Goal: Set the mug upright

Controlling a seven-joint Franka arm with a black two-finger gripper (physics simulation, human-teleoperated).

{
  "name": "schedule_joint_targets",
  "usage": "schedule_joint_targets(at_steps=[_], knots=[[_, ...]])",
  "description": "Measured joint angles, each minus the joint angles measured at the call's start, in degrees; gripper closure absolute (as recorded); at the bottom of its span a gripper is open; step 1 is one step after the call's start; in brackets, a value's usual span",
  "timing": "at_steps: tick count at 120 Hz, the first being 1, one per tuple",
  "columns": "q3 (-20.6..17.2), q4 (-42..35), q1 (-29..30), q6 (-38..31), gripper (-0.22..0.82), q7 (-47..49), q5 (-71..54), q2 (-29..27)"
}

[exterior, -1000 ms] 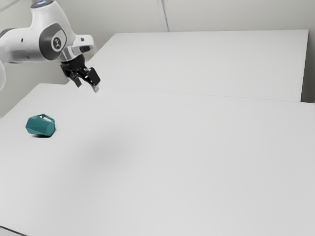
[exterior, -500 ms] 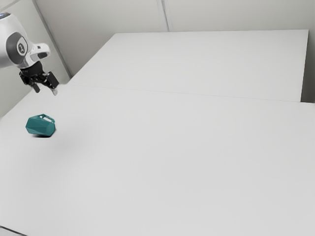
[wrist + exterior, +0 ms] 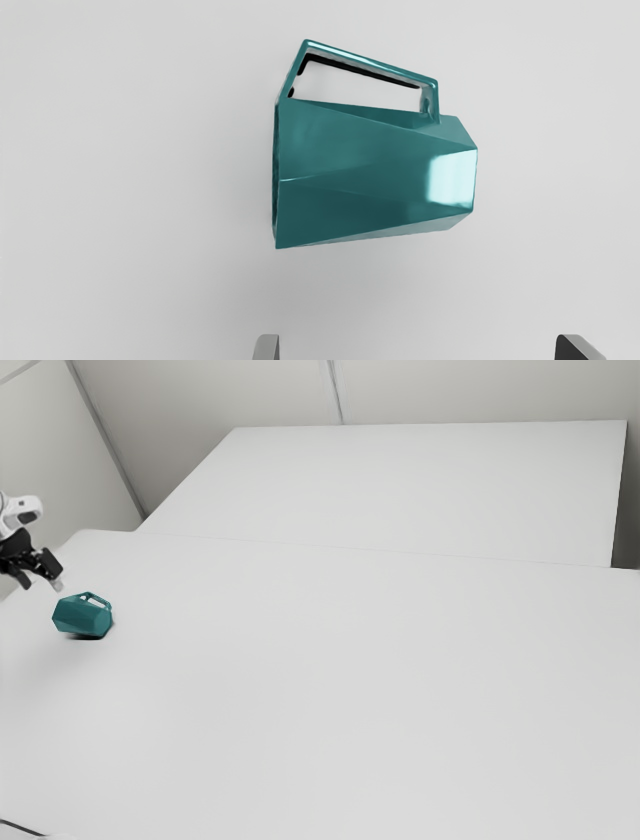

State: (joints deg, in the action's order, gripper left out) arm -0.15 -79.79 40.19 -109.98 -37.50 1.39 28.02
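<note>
At the exterior view's left edge, my gripper [image 3: 42,586] hangs above and to the left of the teal mug [image 3: 83,616], apart from it. The mug lies on its side on the white table [image 3: 350,680]. In the wrist view the faceted mug [image 3: 370,170] shows its side, with the handle along one flank and the rim end seen nearly edge-on. My gripper [image 3: 417,347] is open there, its two fingertips wide apart with nothing between them.
A second white surface [image 3: 420,490] stands beyond the table's far edge, with pale walls behind it. A dark thin line, perhaps a cable [image 3: 20,827], runs at the exterior view's lower left corner.
The arm has swung toward the exterior view's left, and my gripper has come lower and nearer the mug. The mug has stayed where it was.
</note>
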Motion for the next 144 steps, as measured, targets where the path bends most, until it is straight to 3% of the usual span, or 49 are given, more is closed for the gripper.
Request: schedule_joint_targets(at_steps=[40,76,126,144], knots=[[-7.2,12.5,8.4,2.1,0.00,-8.3,2.3,11.5],[-19.0,17.0,19.3,5.0,0.00,-14.4,4.5,18.6],[-24.4,22.6,22.9,11.7,0.00,-19.5,14.2,26.5],[-24.6,22.9,23.9,12.9,0.15,-20.6,16.8,27.0]])
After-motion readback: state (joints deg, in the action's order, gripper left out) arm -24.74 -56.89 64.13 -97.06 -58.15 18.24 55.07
